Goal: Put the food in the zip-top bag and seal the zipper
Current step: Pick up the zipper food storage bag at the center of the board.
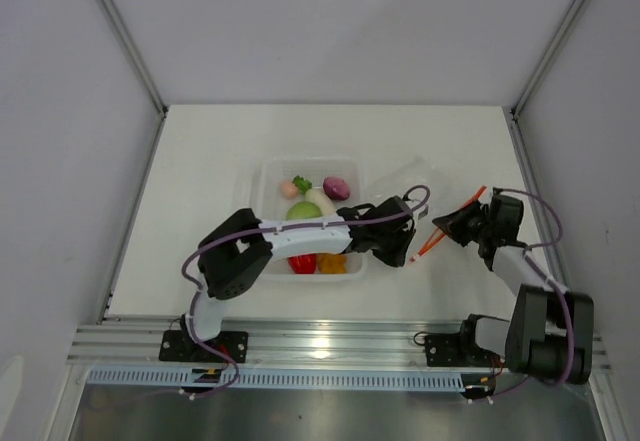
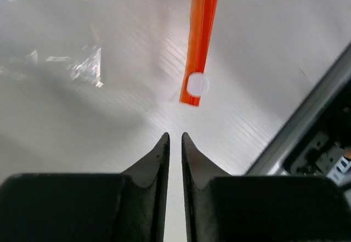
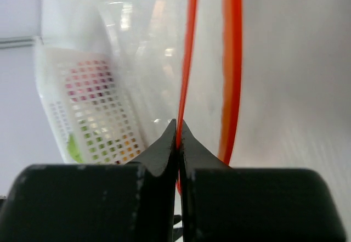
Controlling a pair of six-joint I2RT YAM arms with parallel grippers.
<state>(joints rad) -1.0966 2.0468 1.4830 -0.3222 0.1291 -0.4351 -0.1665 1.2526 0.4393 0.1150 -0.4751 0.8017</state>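
The food lies in a white basket with holes: green cabbage (image 1: 304,211), purple onion (image 1: 335,187), a pink piece (image 1: 289,189), white radish (image 1: 320,201), red pepper (image 1: 302,263) and an orange piece (image 1: 333,263). The zip-top bag (image 1: 415,176) lies to the basket's right, its mouth parted. My right gripper (image 1: 447,223) (image 3: 178,122) is shut on one thin lip of the zipper (image 3: 189,61); the other lip (image 3: 233,61) bows away. My left gripper (image 2: 175,135) (image 1: 405,246) hovers just short of the zipper's end (image 2: 200,33), jaws slightly apart and holding nothing.
The left arm reaches across over the basket's front half. A white round tab (image 2: 196,84) sits at the zipper's end. The metal rail (image 2: 307,121) of the table's near edge runs close by on the right. White walls enclose the table.
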